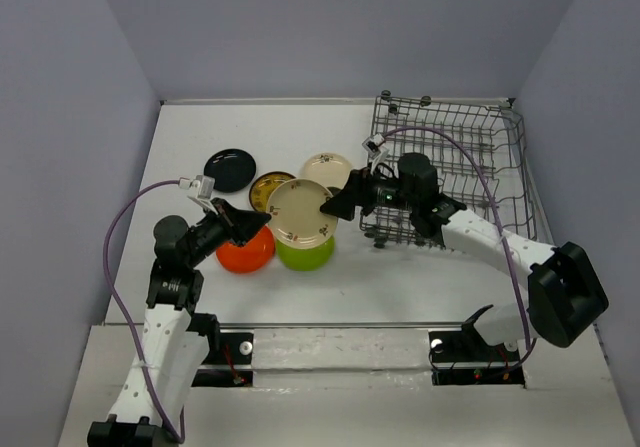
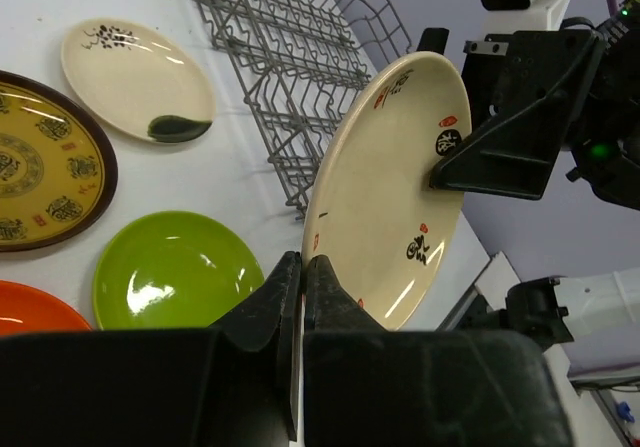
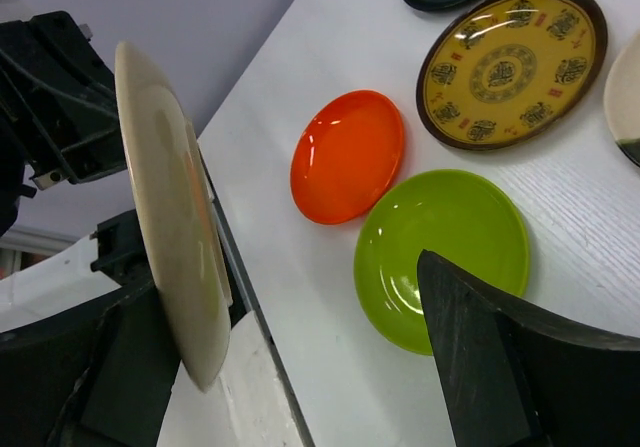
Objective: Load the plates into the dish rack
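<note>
My left gripper (image 2: pixel 303 264) is clamped on the red-marked cream plate (image 2: pixel 392 167) rim. My right gripper (image 1: pixel 337 204) gapes wide astride its opposite edge, not clamping.

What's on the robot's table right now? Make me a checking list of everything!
Surface: white table, flat.
Job's things: dish rack, no plates seen in it; black plate, brown-gold plate, cream plate with dark mark, orange plate and lime green plate lie flat on the table; cream plate with red marks is in the air, tilted.
Clutter: nothing seen.
Tools: left tool shut on the raised plate's rim; right tool open, straddling its opposite edge.
Cables: purple cable loops from each arm.
Surroundings: plain grey walls.
</note>
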Controlling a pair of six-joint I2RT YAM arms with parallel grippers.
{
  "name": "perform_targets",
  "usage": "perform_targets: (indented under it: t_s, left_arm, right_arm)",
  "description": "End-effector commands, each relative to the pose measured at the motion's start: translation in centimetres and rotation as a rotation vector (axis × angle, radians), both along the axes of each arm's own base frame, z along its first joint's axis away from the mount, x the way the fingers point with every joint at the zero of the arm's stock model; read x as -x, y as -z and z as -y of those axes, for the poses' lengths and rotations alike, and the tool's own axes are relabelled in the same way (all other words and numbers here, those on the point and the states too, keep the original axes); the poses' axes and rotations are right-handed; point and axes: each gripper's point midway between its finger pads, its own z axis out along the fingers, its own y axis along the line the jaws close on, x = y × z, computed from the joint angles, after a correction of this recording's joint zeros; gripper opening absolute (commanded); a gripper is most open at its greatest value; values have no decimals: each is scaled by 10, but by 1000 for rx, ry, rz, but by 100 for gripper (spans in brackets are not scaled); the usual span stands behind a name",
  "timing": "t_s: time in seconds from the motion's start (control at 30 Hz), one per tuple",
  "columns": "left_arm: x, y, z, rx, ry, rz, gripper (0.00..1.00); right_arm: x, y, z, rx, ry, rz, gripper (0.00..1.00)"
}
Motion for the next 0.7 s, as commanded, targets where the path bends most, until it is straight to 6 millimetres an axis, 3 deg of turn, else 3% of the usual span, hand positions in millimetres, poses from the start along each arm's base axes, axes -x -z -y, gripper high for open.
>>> perform_targets:
  t_s: [0.0, 0.13, 0.23, 0.27, 0.3, 0.33, 0.37, 0.4, 0.43, 0.47, 0.5, 0.53, 0.57, 0.6, 0.67]
  left_arm:
    - [13, -26, 14, -7, 113, 98, 6]
    - [14, -25, 15, -12, 113, 98, 6]
    - [16, -26, 17, -11, 122, 103, 6]
    - [16, -26, 16, -9, 117, 101, 15]
    - [16, -26, 16, -7, 116, 97, 28]
    - [15, -25, 16, -7, 110, 91, 54]
    - [14, -25, 15, -8, 104, 89, 65]
    - [13, -25, 14, -15, 96, 92, 76]
    - [13, -26, 13, -17, 90, 93, 87]
    - [14, -27, 13, -16, 91, 98, 92]
    - [16, -29, 13, -16, 91, 107, 96]
    - [17, -29, 15, -16, 97, 110, 99]
    - [18, -30, 16, -18, 102, 113, 99]
    - [21, -32, 17, -18, 108, 122, 99]
    - [26, -34, 21, -19, 129, 133, 99]
  right_arm:
    - [11, -44, -26, -119, -98, 95, 93]
    - [11, -43, -29, -123, -110, 76, 82]
    - [11, -43, -33, -128, -108, 50, 40]
    - [11, -44, -33, -130, -108, 47, 15]
    - [10, -42, -33, -122, -96, 35, 7]
    - [2, -45, -28, -112, -31, 49, 7]
    - [-6, -47, -22, -94, 31, 63, 7]
    - [-16, -34, -8, -18, 112, 24, 7]
    - [-39, -49, 13, 23, 270, 82, 7]
    - [-53, -51, 31, 67, 368, 93, 7]
    - [-67, -39, 64, 157, 485, 61, 7]
    - [-87, -52, 101, 201, 657, 113, 7]
    - [-97, -51, 129, 238, 757, 113, 7]
    - [-113, -50, 177, 280, 897, 96, 7]
    - [-125, -53, 240, 334, 1116, 102, 7]
